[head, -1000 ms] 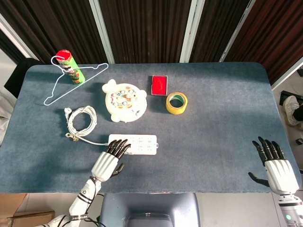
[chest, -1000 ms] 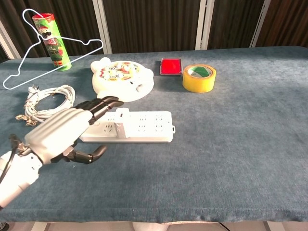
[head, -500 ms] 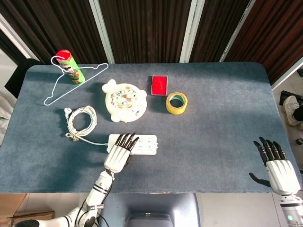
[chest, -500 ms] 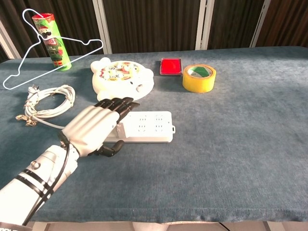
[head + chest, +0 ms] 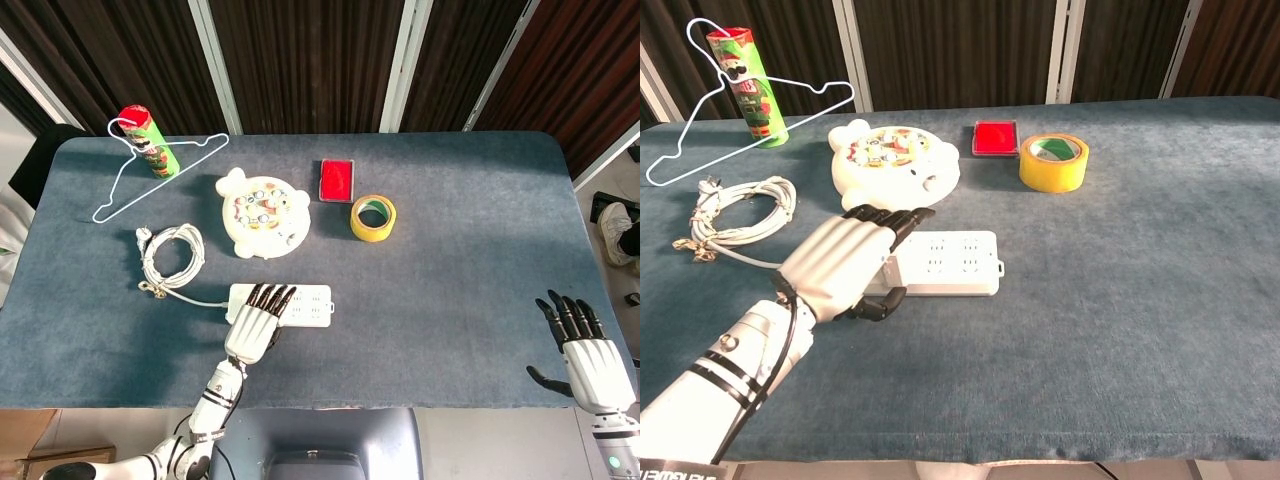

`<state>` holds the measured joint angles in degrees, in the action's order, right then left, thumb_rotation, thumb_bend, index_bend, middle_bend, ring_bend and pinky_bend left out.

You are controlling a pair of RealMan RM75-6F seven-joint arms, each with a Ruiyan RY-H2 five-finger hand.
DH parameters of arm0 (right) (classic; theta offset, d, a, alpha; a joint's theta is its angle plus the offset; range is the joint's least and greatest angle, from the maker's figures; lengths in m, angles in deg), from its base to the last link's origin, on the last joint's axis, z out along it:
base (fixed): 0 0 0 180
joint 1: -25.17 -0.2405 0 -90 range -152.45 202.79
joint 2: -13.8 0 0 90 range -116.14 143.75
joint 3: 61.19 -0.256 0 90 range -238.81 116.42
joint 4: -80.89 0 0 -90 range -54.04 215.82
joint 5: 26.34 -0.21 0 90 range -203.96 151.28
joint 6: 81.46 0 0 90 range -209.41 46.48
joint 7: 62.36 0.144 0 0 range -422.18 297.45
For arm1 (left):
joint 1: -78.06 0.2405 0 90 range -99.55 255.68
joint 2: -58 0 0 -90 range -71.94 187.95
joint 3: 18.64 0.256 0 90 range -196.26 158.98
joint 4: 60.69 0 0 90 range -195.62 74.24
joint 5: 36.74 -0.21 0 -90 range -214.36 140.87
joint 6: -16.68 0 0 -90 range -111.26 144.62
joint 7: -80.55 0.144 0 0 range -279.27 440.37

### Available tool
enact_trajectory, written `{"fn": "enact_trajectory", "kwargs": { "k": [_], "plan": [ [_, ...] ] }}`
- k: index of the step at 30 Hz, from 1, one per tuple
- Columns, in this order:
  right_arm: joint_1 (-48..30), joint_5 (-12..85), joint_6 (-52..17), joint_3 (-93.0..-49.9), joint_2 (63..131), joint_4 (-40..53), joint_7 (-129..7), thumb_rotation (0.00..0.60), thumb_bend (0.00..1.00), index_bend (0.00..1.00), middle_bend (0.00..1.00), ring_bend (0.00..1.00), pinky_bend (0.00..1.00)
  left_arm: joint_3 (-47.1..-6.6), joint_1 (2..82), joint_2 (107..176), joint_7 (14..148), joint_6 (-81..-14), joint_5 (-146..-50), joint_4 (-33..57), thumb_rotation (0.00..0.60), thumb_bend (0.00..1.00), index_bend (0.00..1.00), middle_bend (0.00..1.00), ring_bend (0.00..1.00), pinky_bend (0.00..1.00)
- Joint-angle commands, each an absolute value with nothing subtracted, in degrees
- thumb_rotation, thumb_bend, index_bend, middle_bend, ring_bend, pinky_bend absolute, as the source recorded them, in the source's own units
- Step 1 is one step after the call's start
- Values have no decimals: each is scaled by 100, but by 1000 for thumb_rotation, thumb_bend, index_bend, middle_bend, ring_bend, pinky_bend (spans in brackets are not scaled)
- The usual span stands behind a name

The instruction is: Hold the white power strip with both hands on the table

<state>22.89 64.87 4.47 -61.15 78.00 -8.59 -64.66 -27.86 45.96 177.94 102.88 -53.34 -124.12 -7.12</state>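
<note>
Left hand point(image 5: 845, 268) lies palm-down near the front edge of the counter point(image 5: 1120, 330), left of centre, covering the left end of the white power strip point(image 5: 945, 264); its dark fingers point(image 5: 885, 216) are stretched forward across the strip's top and the thumb curls in against the near side, but the hand is still open around the strip, not yet holding it. Strip lies flat, long side parallel to the front edge, right end uncovered. Right hand point(image 5: 585, 352) is at the front right corner of the counter, well apart from the strip, fingers spread and holding nothing; seen only in the head view. Left of the strip, toward the left edge, a coiled white cable point(image 5: 740, 212) lies in loose loops, one strand leading to the strip's left end. Just beyond the strip sits a round white toy tray point(image 5: 895, 160) with coloured pieces in it. Further back, near centre, a roll of yellow tape point(image 5: 1053, 163) lies flat, and a red flat box point(image 5: 995, 138) is beside it on the far side. At the far left corner, a green can with a red lid point(image 5: 744, 82) stands upright with a white wire hanger point(image 5: 700, 145) leaning across it.
</note>
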Motion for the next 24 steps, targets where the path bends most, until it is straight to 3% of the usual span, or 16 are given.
{"fn": "enact_trajectory", "kwargs": {
  "k": [1, 9, 15, 24],
  "plan": [
    [2285, 6488, 438, -6113, 7806, -857, -6482, 600, 286, 0, 0, 0, 0, -2764, 4578, 17818, 10219, -5401, -12429, -745, 600, 556, 168, 252, 223, 198],
    [2056, 6786, 195, -6043, 7985, -697, -6639, 600, 286, 0, 0, 0, 0, -2754, 4539, 17822, 10114, -5348, -12311, -661, 600, 644, 291, 384, 352, 368],
    [1254, 7367, -530, -6085, 8523, -123, -6538, 600, 296, 0, 7, 0, 0, -2699, 4525, 17778, 10168, -5293, -12257, -508, 600, 647, 308, 398, 358, 398],
    [88, 7926, -1411, -6104, 9564, 570, -6044, 600, 634, 18, 85, 0, 0, -2723, 4465, 17825, 10194, -5357, -12228, -457, 600, 649, 312, 403, 361, 402]
  ]
}}
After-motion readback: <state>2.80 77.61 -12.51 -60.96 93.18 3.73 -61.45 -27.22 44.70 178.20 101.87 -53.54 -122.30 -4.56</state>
